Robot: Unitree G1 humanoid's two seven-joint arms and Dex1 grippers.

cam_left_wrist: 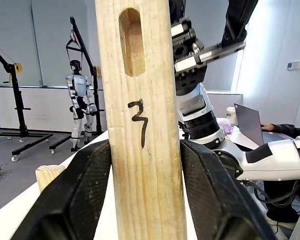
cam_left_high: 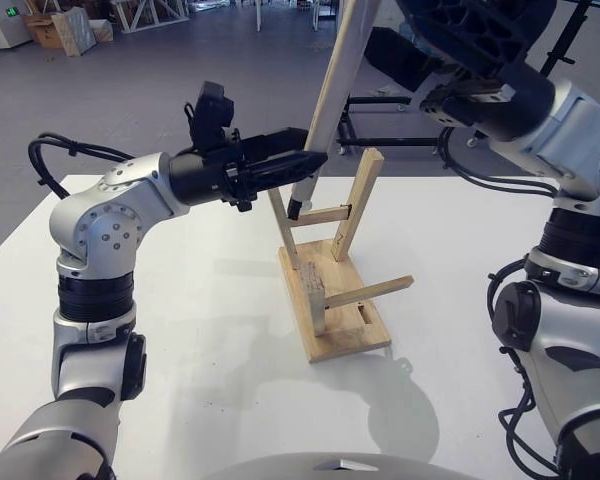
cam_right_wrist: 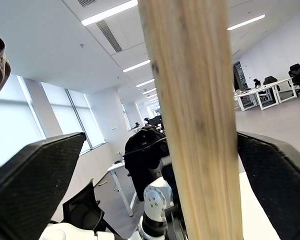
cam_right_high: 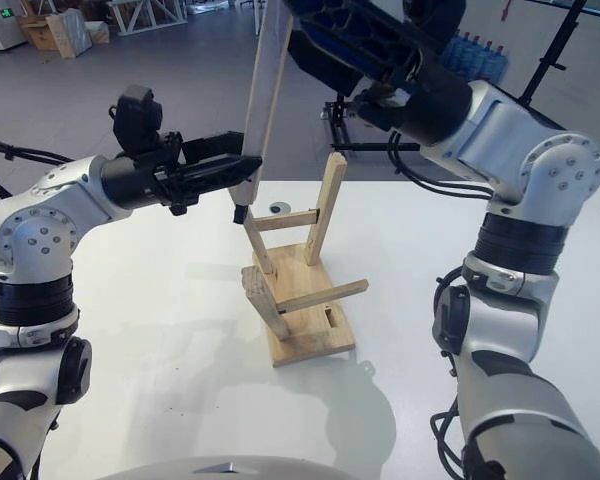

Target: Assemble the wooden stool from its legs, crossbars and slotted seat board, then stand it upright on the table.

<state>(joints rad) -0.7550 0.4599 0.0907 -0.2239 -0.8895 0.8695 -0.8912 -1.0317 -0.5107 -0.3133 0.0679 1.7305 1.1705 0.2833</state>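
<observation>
Seat board [cam_left_high: 345,335] lies flat on the white counter [cam_left_high: 180,330], in front of you and between your two arms. Two legs stand up out of the far end of the seat board: the left leg [cam_left_high: 285,232] and the right leg [cam_left_high: 358,205], both tilted rather than plumb, with a crossbar [cam_left_high: 325,214] joining them. Nearer to you a shorter leg [cam_left_high: 313,295] rises from the board, and a second crossbar [cam_left_high: 372,291] sticks out of it toward your right, its far end free.

Your left end effector [cam_left_high: 305,162] is clenched on the loose leg [cam_left_high: 325,100]. In the left wrist view both black fingers [cam_left_wrist: 90,200] press flat against opposite faces of the wood, just below a pen mark [cam_left_wrist: 138,122] and an oval slot [cam_left_wrist: 132,42]. The loose leg slants up and away to the right. Its dark-capped lower end hangs just beside the top of the left leg, near the crossbar; you cannot tell whether they touch.

Your right end effector [cam_right_wrist: 162,150] sits higher on the same loose leg with its pads [cam_right_wrist: 35,190] spread. One pad stands clear of the wood, the other lies close beside it, so the grip there is released.
</observation>
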